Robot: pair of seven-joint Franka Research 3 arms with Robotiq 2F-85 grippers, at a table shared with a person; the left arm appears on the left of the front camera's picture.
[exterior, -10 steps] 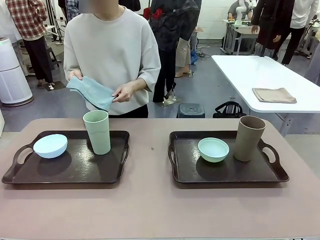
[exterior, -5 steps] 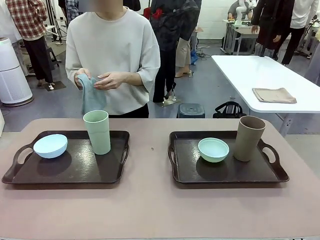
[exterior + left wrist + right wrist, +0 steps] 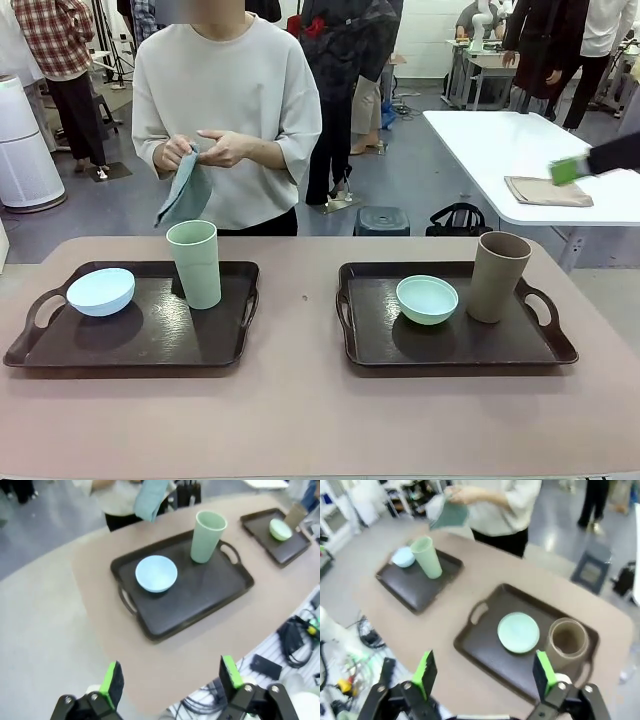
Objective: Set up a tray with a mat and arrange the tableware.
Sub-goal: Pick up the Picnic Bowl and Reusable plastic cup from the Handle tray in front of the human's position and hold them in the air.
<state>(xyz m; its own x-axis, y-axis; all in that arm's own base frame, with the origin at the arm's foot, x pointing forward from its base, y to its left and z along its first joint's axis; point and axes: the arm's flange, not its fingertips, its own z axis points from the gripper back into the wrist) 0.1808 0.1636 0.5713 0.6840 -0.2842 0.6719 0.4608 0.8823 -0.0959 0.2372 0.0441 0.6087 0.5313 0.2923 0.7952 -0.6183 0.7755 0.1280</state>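
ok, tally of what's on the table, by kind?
Trays: 2, left tray, right tray
Bowls: 2, pale blue bowl, mint bowl
Cups: 2, pale green cup, tan cup
Total: 6

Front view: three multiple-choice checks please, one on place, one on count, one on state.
1. Relative to the mint bowl, the tan-brown cup stands: A to its left; B to its right; C inside it.
2. Bowls on trays: A one; B two; C three.
3. The blue-grey cloth is: A spread in a tray; B folded on the table; C held by the person's hands.
Key: 1B, they share the right tray; 2B, the mint one plus the pale blue bowl; 3C, it hangs from both hands.
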